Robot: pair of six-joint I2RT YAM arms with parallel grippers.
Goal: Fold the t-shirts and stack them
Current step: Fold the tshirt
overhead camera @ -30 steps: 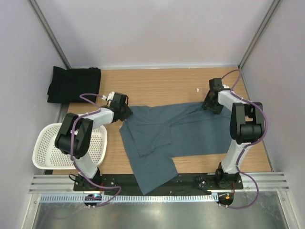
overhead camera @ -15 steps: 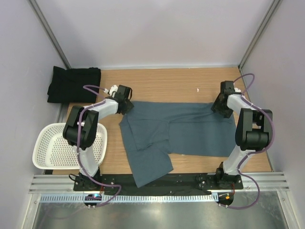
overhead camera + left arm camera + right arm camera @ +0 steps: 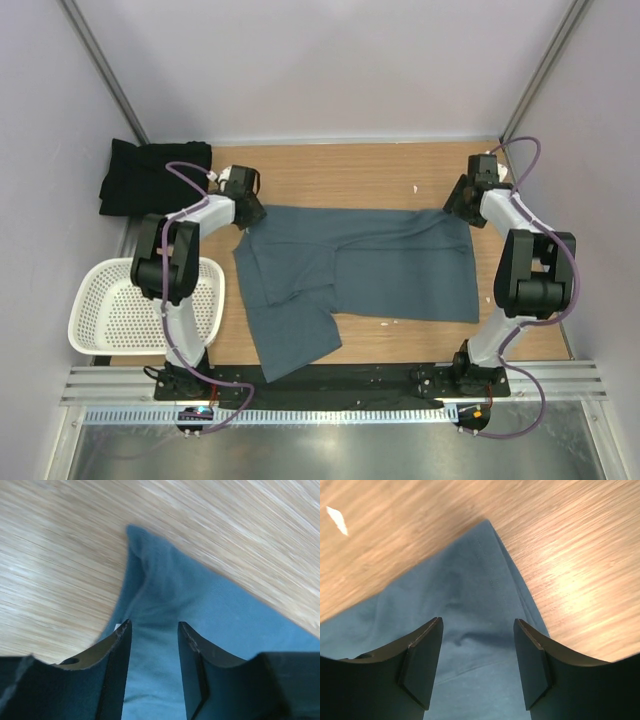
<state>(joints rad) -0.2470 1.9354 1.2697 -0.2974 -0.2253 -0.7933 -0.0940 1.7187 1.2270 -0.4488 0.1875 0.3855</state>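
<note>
The slate blue-grey t-shirt (image 3: 370, 265) is lying spread out, soft and lightly wrinkled, across the middle of the wood-grain worktop (image 3: 350, 175), with one flap reaching the near edge. The left gripper (image 3: 247, 212) is sitting at the shirt's far-left corner and the right gripper (image 3: 458, 205) at its far-right corner. Both pairs of dark, flat fingers are standing apart, with cloth lying between them. The black t-shirt (image 3: 150, 178) is lying folded in the far-left corner.

Lab test cell, plain walls (image 3: 330, 70), aluminium rail (image 3: 110, 385)
</note>
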